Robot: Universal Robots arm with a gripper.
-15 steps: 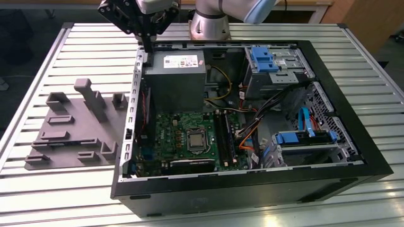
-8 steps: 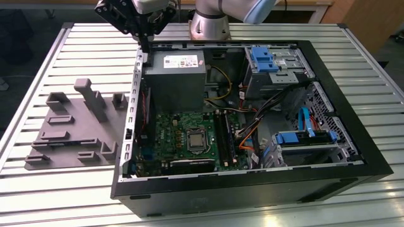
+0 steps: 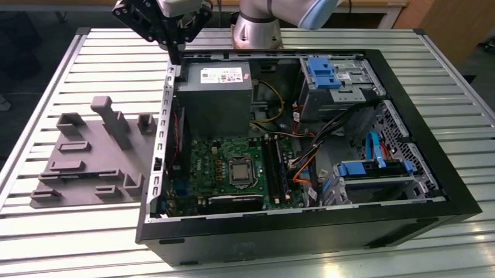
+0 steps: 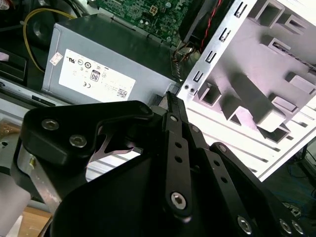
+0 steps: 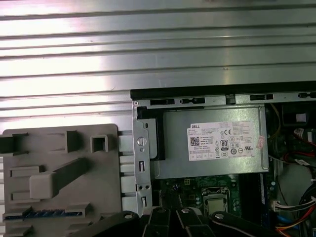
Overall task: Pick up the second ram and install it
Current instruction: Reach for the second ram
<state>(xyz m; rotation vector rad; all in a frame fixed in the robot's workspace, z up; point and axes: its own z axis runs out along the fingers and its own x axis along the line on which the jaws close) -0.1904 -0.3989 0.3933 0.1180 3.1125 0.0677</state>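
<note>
Ribbed aluminium table (image 3: 69,231), with a black computer case (image 3: 309,231) lying open on it, side panel off. Grey moulded tray (image 3: 77,185) sits on the table just beside the case, on the exterior view's left.

Inside the case:
- grey power supply (image 3: 213,98) with a white label, at the far end
- green motherboard (image 3: 208,156) next to the power supply on its near side, processor socket (image 3: 241,172) near its middle
- dark memory slots (image 3: 272,168) just beside the socket, toward the exterior view's right
- blue drive caddies (image 3: 321,72) on the exterior view's right

Gripper (image 3: 176,57): hangs over the far corner of the case on the exterior view's left, above the perforated metal rim where it meets the power supply. It is touching nothing. In the second wrist view the fingers (image 4: 171,106) are drawn together to one narrow tip, with nothing between them.

Second ram (image 5: 44,215): in the first wrist view a thin dark strip flecked with blue stands edge-on in a slot of the tray. This is probably the stick, but at that angle I cannot be sure. It is well apart from the gripper and outside the case.
</note>
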